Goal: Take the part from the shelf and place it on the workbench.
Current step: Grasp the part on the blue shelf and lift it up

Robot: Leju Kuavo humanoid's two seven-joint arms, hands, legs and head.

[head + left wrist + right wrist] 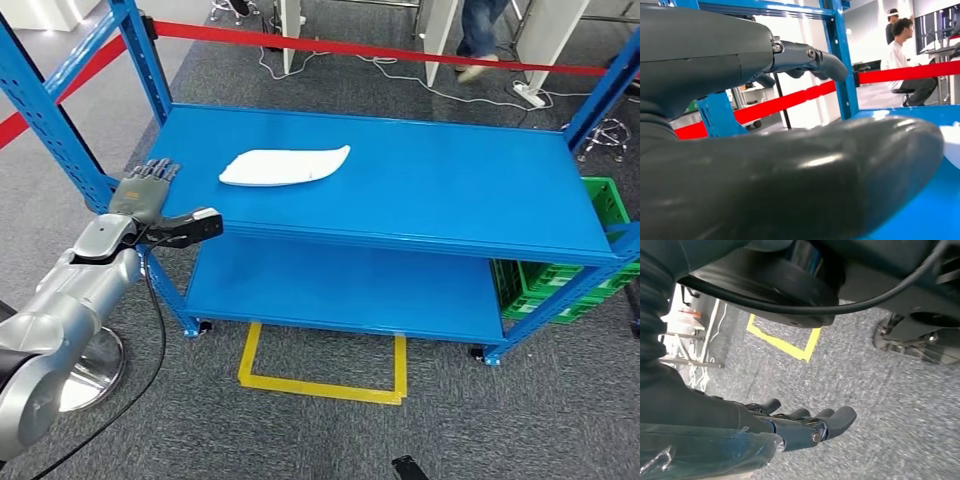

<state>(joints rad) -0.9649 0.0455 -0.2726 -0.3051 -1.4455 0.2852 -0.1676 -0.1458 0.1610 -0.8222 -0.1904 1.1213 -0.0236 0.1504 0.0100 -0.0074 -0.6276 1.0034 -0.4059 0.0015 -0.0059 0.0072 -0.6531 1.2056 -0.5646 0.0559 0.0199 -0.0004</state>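
Note:
A flat white part (285,165) with one pointed end lies on the top level of the blue shelf (453,190), left of its middle. My left hand (155,205) is raised at the shelf's front left corner, fingers stretched out and apart, thumb pointing toward the part, holding nothing. It stands a short way left of the part and does not touch it. In the left wrist view the thick thumb (798,180) and the dark fingers (806,57) are spread, and an edge of the white part (951,142) shows beyond them. My right hand (806,427) hangs over the grey floor with fingers extended, holding nothing.
The shelf has a bare lower level (340,285) and blue uprights (45,110). A red barrier tape (362,47) runs behind it, with a person's legs (475,35) beyond. A green crate (596,250) sits at the right. Yellow floor marking (324,385) lies in front. A round chair base (90,370) is at the left.

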